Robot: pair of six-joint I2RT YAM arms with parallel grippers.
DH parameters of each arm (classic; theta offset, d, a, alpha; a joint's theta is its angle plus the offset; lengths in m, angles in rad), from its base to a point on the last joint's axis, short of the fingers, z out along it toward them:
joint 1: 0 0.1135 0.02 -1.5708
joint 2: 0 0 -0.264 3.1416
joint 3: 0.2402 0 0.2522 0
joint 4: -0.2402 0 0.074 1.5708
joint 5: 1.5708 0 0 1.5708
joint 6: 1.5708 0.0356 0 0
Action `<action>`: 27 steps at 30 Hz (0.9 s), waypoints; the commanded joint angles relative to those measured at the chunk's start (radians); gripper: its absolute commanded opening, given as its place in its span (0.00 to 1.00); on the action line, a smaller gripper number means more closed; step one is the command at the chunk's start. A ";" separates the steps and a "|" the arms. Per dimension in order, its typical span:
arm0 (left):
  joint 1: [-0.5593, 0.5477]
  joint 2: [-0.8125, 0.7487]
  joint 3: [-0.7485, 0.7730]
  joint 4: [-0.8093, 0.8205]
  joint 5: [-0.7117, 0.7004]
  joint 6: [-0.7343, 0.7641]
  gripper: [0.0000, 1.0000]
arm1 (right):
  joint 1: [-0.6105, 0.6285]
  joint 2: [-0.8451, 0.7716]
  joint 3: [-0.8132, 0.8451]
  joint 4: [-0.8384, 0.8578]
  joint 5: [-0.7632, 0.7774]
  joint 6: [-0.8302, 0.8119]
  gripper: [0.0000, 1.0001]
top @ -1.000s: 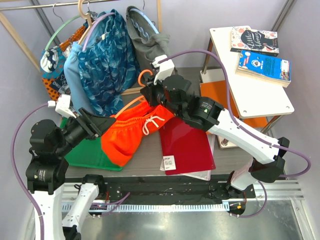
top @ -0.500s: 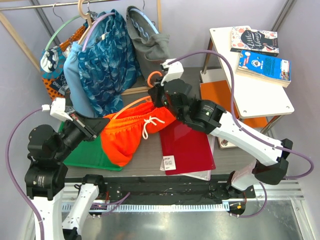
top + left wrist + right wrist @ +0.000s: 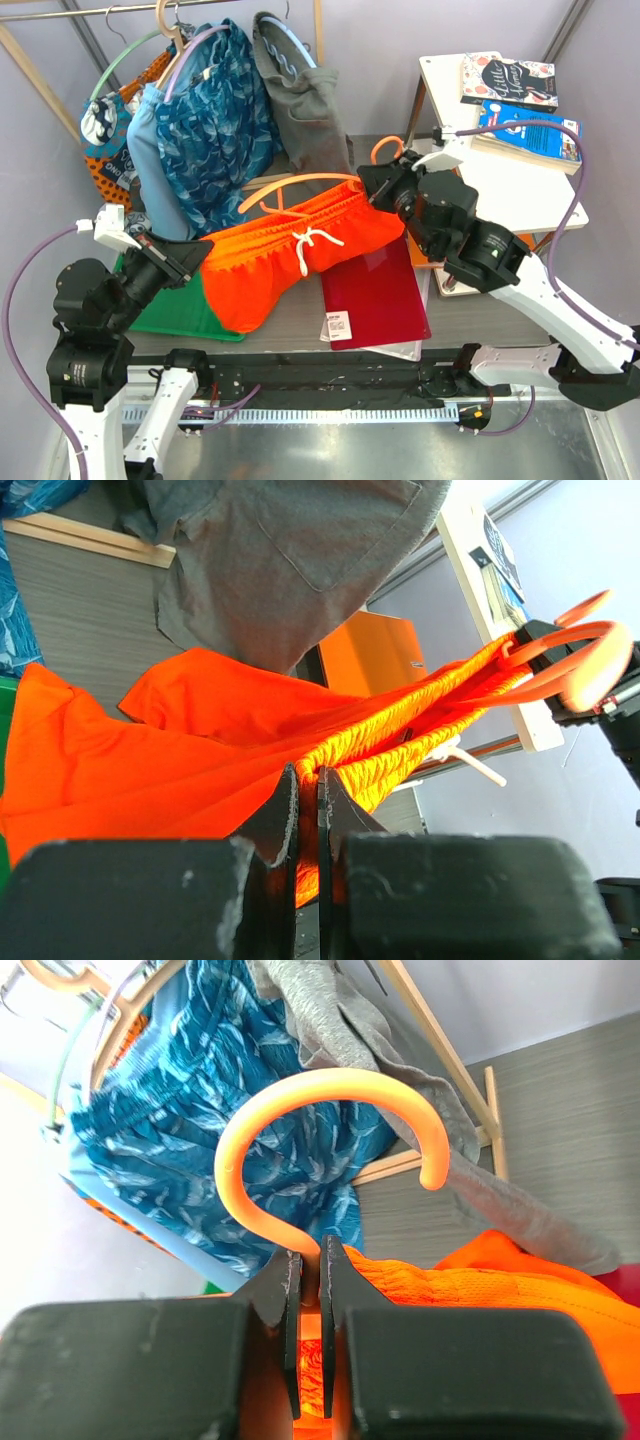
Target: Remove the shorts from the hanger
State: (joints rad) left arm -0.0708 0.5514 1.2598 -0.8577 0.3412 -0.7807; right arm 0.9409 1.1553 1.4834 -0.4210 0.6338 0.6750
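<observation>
The orange shorts [image 3: 285, 255] hang stretched between my two grippers above the table, white drawstring [image 3: 312, 243] showing. My left gripper [image 3: 193, 256] is shut on the gathered waistband [image 3: 400, 748] at the left end. My right gripper [image 3: 378, 186] is shut on the neck of the orange hanger [image 3: 300, 186], just below its hook [image 3: 330, 1125], at the right. The hanger's thin arm runs left above the waistband and its right side is still inside the shorts. The shorts also show in the right wrist view [image 3: 520, 1285].
A rack at the back left holds blue patterned clothes [image 3: 215, 110] and grey shorts [image 3: 300, 95] on other hangers. A red folder [image 3: 375, 295] and green sheet [image 3: 175, 310] lie on the table. A white side table [image 3: 500, 160] with books [image 3: 525, 130] stands right.
My right gripper has pulled the hanger up and to the right. The shorts have stretched out wide between both grippers and the hanger's left arm has come free above the waistband.
</observation>
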 commanded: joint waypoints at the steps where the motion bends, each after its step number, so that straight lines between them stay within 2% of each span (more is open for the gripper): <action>1: 0.006 -0.015 -0.007 0.000 -0.053 0.017 0.00 | -0.044 -0.071 -0.040 0.050 0.136 0.070 0.01; 5: 0.005 -0.010 -0.022 0.026 -0.030 -0.003 0.00 | -0.053 -0.089 -0.046 0.094 0.043 0.081 0.01; 9: 0.006 0.004 -0.095 0.158 0.086 -0.078 0.00 | -0.056 -0.031 -0.032 0.197 -0.236 0.154 0.01; 10: 0.005 0.005 -0.114 0.189 0.103 -0.094 0.00 | -0.054 -0.013 -0.026 0.227 -0.393 0.175 0.01; 12: 0.005 0.028 -0.160 0.282 0.130 -0.118 0.01 | -0.054 0.045 -0.015 0.315 -0.532 0.249 0.01; 13: 0.005 0.044 -0.163 0.295 0.151 -0.121 0.00 | -0.056 0.063 -0.014 0.385 -0.650 0.279 0.01; 17: 0.005 0.136 -0.140 0.307 0.170 -0.115 0.00 | -0.054 0.104 -0.029 0.605 -0.851 0.428 0.01; 20: 0.005 0.168 -0.083 0.313 0.130 -0.109 0.00 | -0.054 0.107 0.001 0.665 -0.925 0.457 0.01; 22: 0.005 0.189 -0.011 0.290 0.090 -0.094 0.00 | -0.054 0.072 0.035 0.627 -0.921 0.427 0.01; 26: 0.006 0.209 0.124 0.217 -0.050 -0.048 0.00 | -0.054 -0.038 0.098 0.411 -0.778 0.222 0.01; 27: 0.005 0.212 0.178 0.209 -0.098 -0.025 0.00 | -0.054 -0.061 0.107 0.359 -0.699 0.192 0.01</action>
State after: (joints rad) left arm -0.0700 0.7879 1.2633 -0.6960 0.3805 -0.8677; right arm 0.8871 1.2568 1.4899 0.0147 -0.1818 1.0142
